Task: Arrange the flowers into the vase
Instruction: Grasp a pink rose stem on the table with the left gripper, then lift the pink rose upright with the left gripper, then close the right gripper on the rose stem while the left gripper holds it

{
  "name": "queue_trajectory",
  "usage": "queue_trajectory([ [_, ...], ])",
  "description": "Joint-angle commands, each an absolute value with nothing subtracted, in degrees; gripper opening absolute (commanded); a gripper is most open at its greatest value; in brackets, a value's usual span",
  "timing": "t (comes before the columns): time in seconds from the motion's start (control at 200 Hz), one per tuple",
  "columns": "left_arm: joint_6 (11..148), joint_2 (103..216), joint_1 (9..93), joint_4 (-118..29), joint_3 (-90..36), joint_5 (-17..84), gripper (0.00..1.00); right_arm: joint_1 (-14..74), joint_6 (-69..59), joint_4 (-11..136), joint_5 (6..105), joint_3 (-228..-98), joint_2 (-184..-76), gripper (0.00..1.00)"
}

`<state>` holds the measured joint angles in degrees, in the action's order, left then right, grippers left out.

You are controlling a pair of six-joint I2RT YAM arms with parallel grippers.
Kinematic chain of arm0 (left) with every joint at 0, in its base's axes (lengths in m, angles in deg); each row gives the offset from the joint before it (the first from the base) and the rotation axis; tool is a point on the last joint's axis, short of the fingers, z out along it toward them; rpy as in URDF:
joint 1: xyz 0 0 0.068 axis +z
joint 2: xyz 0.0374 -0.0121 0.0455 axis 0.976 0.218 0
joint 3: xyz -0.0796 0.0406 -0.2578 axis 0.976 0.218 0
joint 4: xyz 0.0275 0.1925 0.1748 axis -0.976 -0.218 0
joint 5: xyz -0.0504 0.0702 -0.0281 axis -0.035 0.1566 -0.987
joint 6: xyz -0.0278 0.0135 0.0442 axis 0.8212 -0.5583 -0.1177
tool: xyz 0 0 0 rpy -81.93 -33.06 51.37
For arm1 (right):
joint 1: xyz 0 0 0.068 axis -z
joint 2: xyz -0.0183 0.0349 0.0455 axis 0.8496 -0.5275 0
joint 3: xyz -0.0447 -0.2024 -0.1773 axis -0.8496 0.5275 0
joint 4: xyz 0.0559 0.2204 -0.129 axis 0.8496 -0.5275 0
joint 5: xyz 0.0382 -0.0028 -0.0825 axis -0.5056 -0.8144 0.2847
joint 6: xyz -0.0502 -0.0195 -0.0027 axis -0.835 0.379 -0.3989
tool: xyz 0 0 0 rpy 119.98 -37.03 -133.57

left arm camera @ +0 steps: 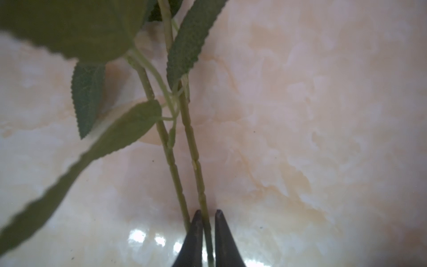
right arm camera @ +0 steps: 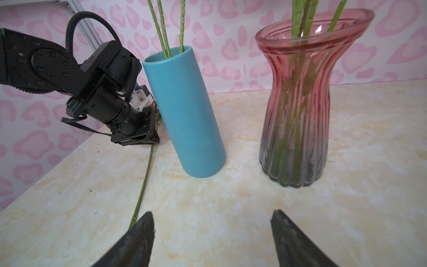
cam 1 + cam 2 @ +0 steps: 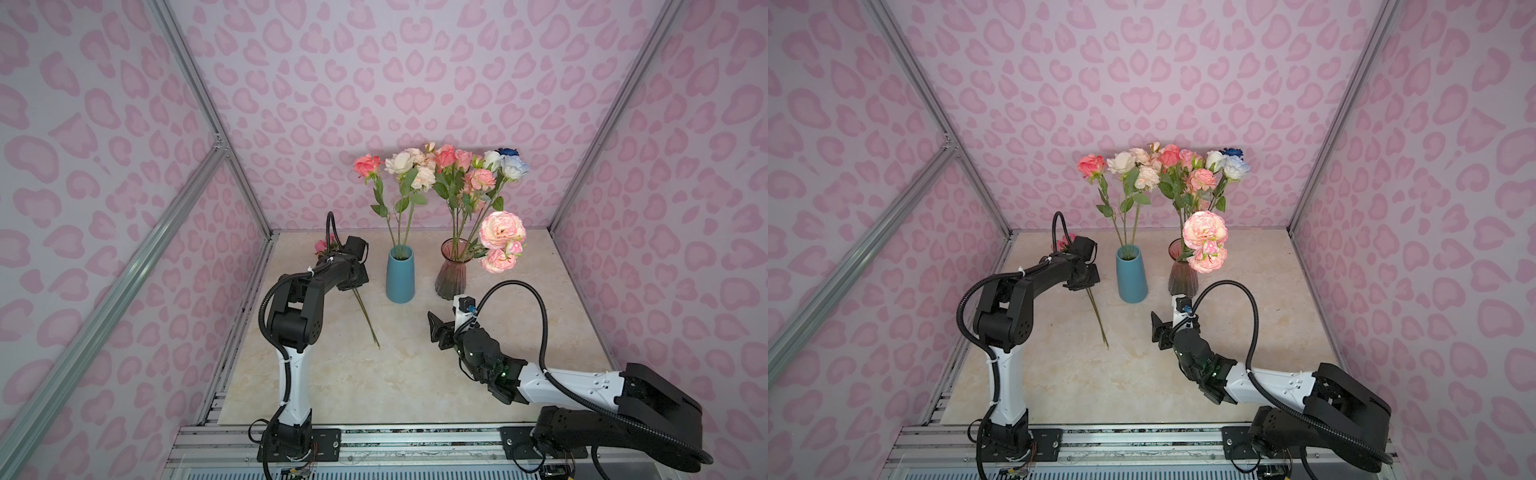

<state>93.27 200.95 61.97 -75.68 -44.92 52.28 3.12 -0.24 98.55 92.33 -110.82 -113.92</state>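
Loose flowers: two flowers with long green stems (image 3: 365, 316) lie side by side on the table, just left of the blue vase, their cut ends towards the front edge. A pink bloom (image 3: 321, 246) shows behind the left arm.
Leaves: the left wrist view shows serrated green leaves (image 1: 184, 44) branching off both stems.
Left pincer (image 1: 207, 213): lowered onto the table and closed down narrowly about one stem (image 1: 196, 159). The second stem (image 1: 171, 159) runs just outside the fingertips.
Blue vase (image 3: 400, 276): upright at the middle back of the table, holding three stems topped by coral (image 3: 367, 165) and cream roses (image 3: 399, 162).
Glass vase (image 3: 451, 274): pink and ribbed, upright just right of the blue vase and apart from it. It holds a fuller bunch of pink, white and blue blooms (image 3: 465, 174), and a large pink peony (image 3: 502, 230) droops over its right side.
Right pincer (image 2: 212, 217): fingers spread wide with nothing between them. It is above the table in front of the two vases and points at them.
Table (image 3: 374, 374): cream marbled top, with pink patterned walls around it.
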Motion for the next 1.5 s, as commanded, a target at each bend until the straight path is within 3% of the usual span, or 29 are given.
queue_trajectory([
  [0.0, 92.6, 201.2, 61.9, -76.2, -45.6, 51.6, 0.10, 3.1, -0.5, 99.0, 92.7, -110.7, -113.8, 0.80],
  [0.12, 92.4, 199.8, 62.0, -76.4, -45.1, 51.9, 0.03, 3.1, -0.5, 99.1, 92.7, -110.8, -113.7, 0.80],
  [0.295, 92.9, 193.3, 62.0, -75.9, -42.6, 50.7, 0.03, 3.1, -0.7, 99.1, 92.6, -110.6, -113.1, 0.80],
  [0.55, 92.5, 174.6, 61.1, -67.7, -32.8, 42.3, 0.03, 3.1, -2.0, 100.0, 91.2, -110.5, -112.9, 0.80],
  [0.76, 93.4, 157.3, 60.8, -58.8, -17.8, 41.8, 0.03, 0.8, -4.6, 99.2, 90.8, -113.0, -116.0, 0.78],
  [1.08, 97.3, 158.6, 60.7, -56.6, -7.3, 33.6, 0.03, -1.9, -3.5, 92.3, 92.0, -120.5, -118.3, 0.77],
  [1.365, 96.4, 139.3, 57.8, -43.3, 2.9, 35.8, 0.03, -3.4, -6.4, 78.5, 73.2, -131.9, -117.1, 0.78],
  [1.495, 93.7, 128.2, 54.4, -34.3, 9.6, 37.1, 0.03, -5.6, -6.8, 74.1, 70.5, -137.5, -118.9, 0.77],
])
